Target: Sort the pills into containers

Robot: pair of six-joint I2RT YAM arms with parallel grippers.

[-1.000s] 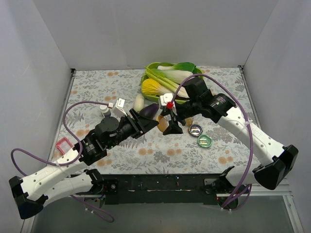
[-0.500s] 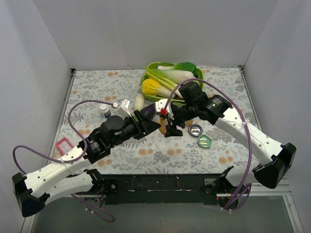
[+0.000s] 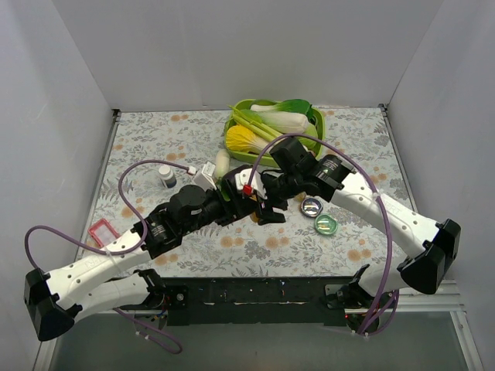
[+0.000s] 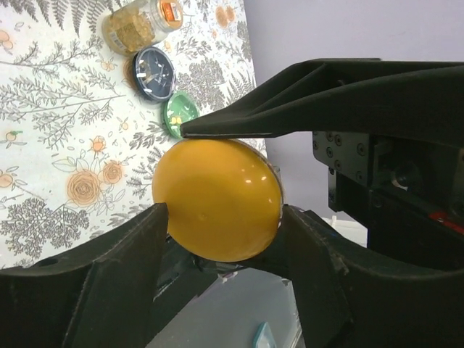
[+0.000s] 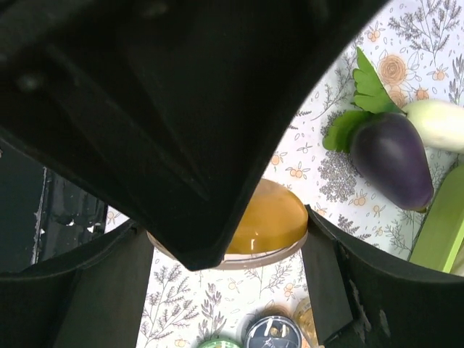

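Note:
The orange dish [image 4: 217, 199], domed side showing, sits between the fingers of my right gripper [image 5: 226, 225], which is shut on it; its pale rim [image 5: 272, 250] meets the right finger. My left gripper [image 4: 225, 210] is open, one fingertip on each side of the dish and its left tip overlapping the dish's edge. In the top view both grippers meet mid-table, left gripper [image 3: 241, 202] and right gripper [image 3: 263, 207], and hide the dish. The dark blue dish [image 3: 312, 205] and green dish [image 3: 326, 224] lie on the cloth just right of them, small pale pills inside.
A glass jar [image 4: 138, 22] of yellowish contents stands beside the blue dish. Behind are the lime tray's rim [image 3: 230, 124] with vegetables, a purple eggplant [image 5: 391, 159] and a white one [image 3: 221, 161]. A small bottle [image 3: 167, 176] and a pink frame [image 3: 101, 230] lie left.
My left gripper has come down a little beside the right gripper and its jaws have widened. The right gripper has come down a little, its jaws unchanged.

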